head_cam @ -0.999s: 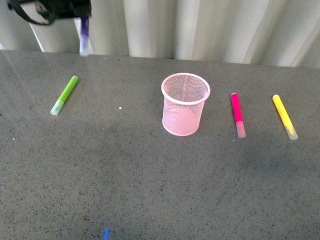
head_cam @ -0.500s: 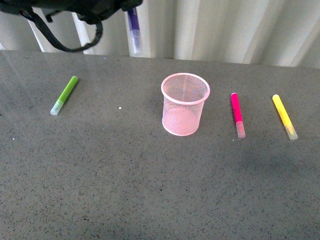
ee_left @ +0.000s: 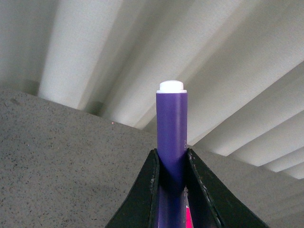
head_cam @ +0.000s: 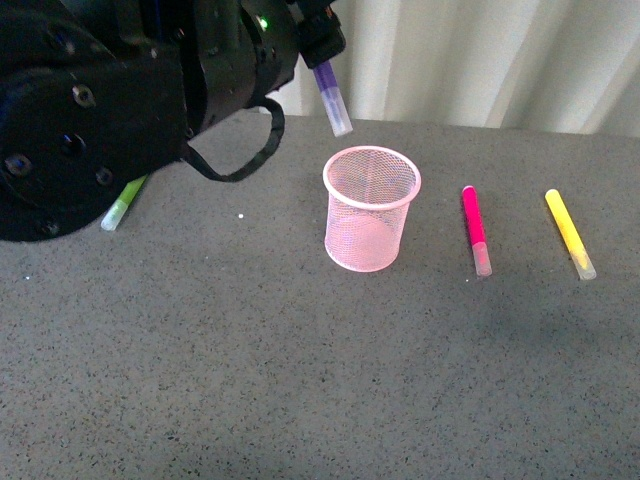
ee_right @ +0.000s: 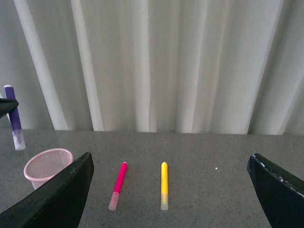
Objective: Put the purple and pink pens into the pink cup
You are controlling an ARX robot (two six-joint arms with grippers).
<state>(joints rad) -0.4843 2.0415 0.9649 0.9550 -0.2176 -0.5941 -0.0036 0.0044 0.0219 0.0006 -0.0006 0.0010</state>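
no writing can be read anywhere; a faint mark on the purple pen (ee_left: 171, 133) is illegible.

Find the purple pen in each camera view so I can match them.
Front view: purple pen top centre-left, hanging cap down from the left claw, just above the pink cup.
Left wrist view: centre, upright between the claw's fingers.
Right wrist view: far left edge, above the pink cup.
Shared landmark: the white curtain behind it.

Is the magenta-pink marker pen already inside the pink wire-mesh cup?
No, the magenta-pink marker pen lies on the table beside the pink wire-mesh cup.
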